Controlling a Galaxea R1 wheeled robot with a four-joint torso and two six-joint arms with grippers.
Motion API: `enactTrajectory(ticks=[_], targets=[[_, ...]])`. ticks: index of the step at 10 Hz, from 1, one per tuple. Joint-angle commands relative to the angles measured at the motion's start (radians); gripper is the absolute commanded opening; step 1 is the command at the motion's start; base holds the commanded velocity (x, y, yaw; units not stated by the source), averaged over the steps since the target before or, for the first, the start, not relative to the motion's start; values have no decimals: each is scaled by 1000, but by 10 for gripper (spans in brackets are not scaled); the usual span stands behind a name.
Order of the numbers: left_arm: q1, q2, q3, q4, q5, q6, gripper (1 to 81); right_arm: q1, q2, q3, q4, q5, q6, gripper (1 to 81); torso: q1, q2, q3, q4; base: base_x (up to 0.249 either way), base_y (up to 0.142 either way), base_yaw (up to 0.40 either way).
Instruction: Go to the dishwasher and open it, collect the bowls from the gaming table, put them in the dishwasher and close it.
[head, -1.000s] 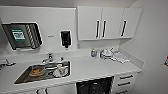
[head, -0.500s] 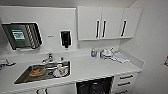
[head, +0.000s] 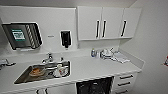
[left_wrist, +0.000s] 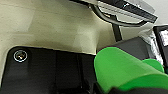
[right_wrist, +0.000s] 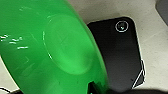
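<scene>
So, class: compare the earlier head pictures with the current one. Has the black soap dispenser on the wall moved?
No. The soap dispenser sits on the wall just left of the white cupboards and above the sink, as before.

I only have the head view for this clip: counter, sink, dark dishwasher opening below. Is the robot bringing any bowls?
Observer: Yes. The left wrist view has a lime green bowl right up against the camera.
Operator: Anything at the right arm?
Observer: Its wrist view has a green bowl very close too, over pale floor. I cannot tell whether it is the same bowl, or which gripper holds it.
</scene>
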Motion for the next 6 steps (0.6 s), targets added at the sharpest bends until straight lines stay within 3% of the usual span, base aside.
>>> enactTrajectory(ticks=[1,6], targets=[[-100,-105,146,9,25,-5,10,39,4,11,-13,-55,-3,10,0,0,0,0,0,0,0],[-199,-241,323,5,39,-6,10,39,1,10,-14,-50,-5,10,0,0,-143,0,0,0,0]])
